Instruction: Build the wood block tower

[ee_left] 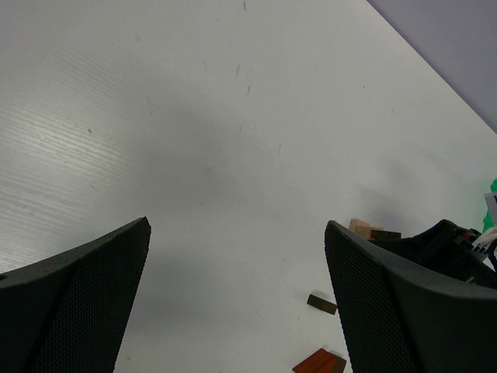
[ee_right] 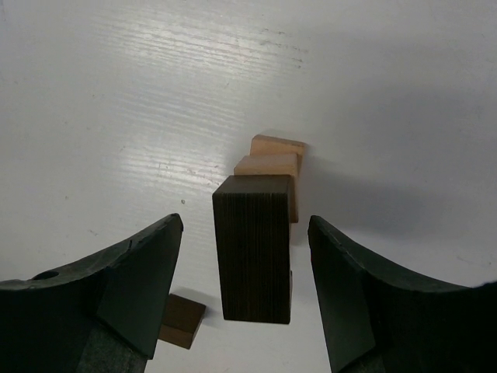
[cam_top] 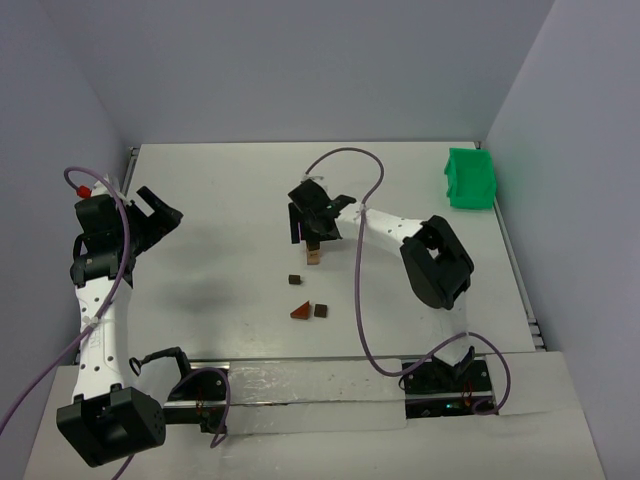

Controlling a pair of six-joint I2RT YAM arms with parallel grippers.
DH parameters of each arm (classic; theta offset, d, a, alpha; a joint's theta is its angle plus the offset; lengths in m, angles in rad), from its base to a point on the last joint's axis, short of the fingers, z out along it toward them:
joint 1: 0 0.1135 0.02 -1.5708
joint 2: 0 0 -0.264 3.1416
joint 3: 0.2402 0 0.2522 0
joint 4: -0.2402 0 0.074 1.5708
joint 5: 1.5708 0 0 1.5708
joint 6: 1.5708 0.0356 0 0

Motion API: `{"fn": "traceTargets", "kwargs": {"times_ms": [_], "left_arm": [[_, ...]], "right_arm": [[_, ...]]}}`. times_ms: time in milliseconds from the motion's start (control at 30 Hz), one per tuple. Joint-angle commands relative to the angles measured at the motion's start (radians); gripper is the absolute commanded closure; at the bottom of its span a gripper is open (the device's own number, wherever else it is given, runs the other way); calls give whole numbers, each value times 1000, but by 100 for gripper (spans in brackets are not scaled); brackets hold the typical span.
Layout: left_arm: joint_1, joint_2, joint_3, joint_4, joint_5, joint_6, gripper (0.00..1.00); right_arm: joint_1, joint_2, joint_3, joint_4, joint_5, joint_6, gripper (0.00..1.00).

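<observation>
At the left of the white tabletop [cam_top: 220, 200] our left pincer [cam_top: 163, 212] hung wide open, well apart from every piece. Near the middle lay a small dark brown wooden cube [cam_top: 295, 279], a reddish-brown triangular wedge [cam_top: 301, 312] and another dark cube [cam_top: 321, 310]. Just beyond them stood the narrow tan-and-brown wood block tower [cam_top: 313, 254], our right pincer [ee_right: 245, 221] spread wide around its tall dark brown block [ee_right: 255, 256], touching neither side.

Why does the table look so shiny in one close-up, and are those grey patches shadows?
Right wrist: light glares off the table near the top, showing its fine ridges, and the tower throws a soft shadow to its right. Left wrist: duller, even light, with a faint grey shadow mid-table. Top external: yes, a soft shadow lies beside the left arm; no glare.
</observation>
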Motion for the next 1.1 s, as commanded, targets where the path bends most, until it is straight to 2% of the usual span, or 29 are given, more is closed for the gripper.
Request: {"fn": "traceTargets", "kwargs": {"times_ms": [0, 333, 1067], "left_arm": [[5, -12, 7, 33, 12, 13, 1], [5, -14, 5, 35, 14, 11, 1], [4, -11, 1, 38, 14, 12, 1]], "right_arm": [[-7, 38, 70, -38, 9, 34, 24], [-23, 88, 76, -52, 5, 61, 25], [-36, 130, 82, -74, -35, 122, 41]]}}
